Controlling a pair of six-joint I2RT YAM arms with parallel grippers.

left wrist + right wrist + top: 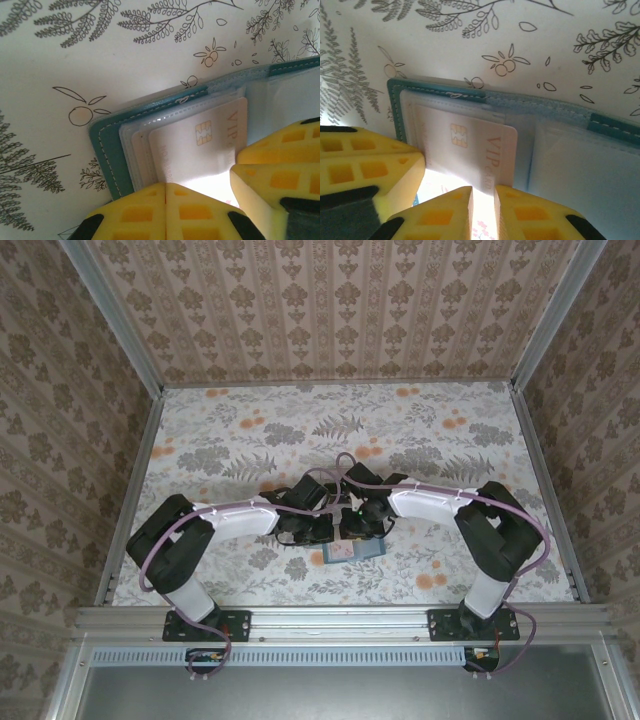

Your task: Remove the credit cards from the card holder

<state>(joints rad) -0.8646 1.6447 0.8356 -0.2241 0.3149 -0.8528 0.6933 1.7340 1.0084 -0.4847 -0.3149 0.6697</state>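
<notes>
Extraction step; left gripper [165, 212] closed beside card holder [395, 107]; right gripper [483, 212] barely parted at 1 credit card [470, 145], hold unclear; next: pinch, slide out.

Left pincer [165, 195] closed; right pincer [483, 196] narrowly parted; wrists close together.

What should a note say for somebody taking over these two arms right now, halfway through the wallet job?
Left gripper: shut, tips at the edge of the open wallet; I cannot tell whether it pinches anything.
Right gripper: parted at the edge of the card with the gold chip.
Wallet: lying open on the table, between the two arms.
Done: the card is not yet gripped but seems partly out of its clear pocket.
Left: pull that card free, set it down, then check the other pockets for more cards.
</notes>
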